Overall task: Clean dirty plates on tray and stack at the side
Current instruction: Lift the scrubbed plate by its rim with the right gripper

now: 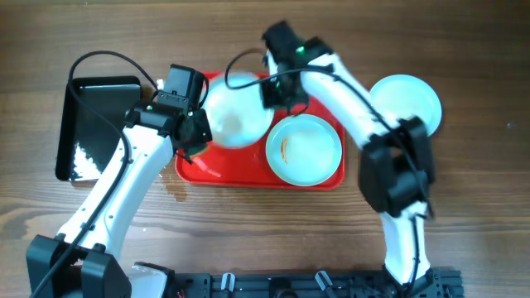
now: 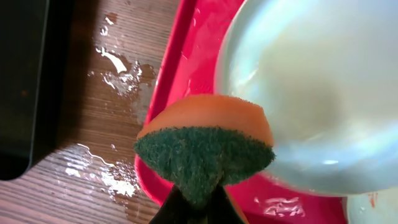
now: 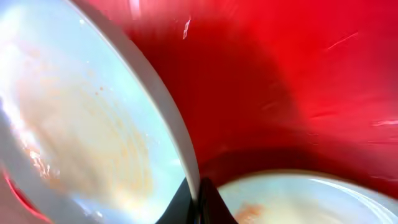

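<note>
The red tray [image 1: 195, 170] lies mid-table. My right gripper [image 1: 273, 91] is shut on the rim of a plate [image 1: 236, 112] and holds it tilted over the tray's left half. In the right wrist view that plate [image 3: 81, 124] shows pale orange-brown smears, with its rim pinched in the gripper [image 3: 198, 199]. A second plate [image 1: 305, 149] with an orange smear lies flat on the tray's right half. A third plate [image 1: 406, 103] rests on the table to the right. My left gripper [image 2: 199, 208] is shut on an orange sponge with a green scrub face [image 2: 205, 155], just beside the tilted plate [image 2: 311, 93].
A glossy black tray [image 1: 95, 124] sits at the left. Water puddles [image 2: 118, 68] wet the wood between the black tray and the red tray [image 2: 180, 62]. The right arm reaches across the table's right half, past the third plate.
</note>
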